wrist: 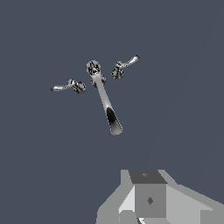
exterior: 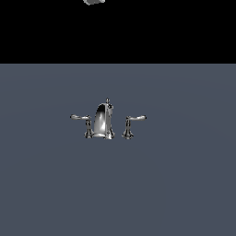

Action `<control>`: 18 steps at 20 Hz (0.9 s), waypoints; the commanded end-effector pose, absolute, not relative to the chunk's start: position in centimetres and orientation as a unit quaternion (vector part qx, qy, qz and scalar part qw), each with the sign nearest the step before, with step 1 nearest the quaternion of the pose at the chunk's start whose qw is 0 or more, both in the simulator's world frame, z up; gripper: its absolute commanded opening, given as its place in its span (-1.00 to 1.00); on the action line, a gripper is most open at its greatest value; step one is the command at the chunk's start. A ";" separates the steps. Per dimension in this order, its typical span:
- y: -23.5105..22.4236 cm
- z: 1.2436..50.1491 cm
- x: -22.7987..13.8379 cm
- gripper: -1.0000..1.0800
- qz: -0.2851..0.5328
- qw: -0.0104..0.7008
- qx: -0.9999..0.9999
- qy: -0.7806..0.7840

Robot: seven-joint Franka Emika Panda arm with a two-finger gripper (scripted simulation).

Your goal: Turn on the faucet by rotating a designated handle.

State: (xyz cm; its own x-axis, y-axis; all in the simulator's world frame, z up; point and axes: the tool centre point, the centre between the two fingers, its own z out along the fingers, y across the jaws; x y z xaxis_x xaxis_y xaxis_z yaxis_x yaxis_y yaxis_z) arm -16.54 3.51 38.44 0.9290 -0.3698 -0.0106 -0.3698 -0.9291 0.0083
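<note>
- Faucet (exterior: pixel 102 120) mid-table (exterior: pixel 184 184), wide bare surface on all sides.
- Handle (exterior: pixel 131 124) at exterior view's right of spout, gapped from base.
- Gripper (exterior: pixel 94 2) high above, touching nothing; opening cannot be told.

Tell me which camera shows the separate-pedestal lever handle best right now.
The exterior view. There the handle shows side-on, its pedestal clear of the faucet spout base by a visible gap. The wrist view looks down from above, so the handle appears small, its pedestal hard to read.
</note>
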 end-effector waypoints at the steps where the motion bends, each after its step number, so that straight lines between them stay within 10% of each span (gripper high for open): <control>1: 3.7 36.8 -15.2 -1.00 -0.006 0.002 0.975 -0.220; 18: 2.2 26.1 -5.9 -1.00 -0.004 0.000 0.907 -0.421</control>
State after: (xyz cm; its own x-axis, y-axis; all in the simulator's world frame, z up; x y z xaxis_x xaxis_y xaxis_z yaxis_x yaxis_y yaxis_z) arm -6.67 2.50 27.09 0.6742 -0.7385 -0.0084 -0.7385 -0.6743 0.0035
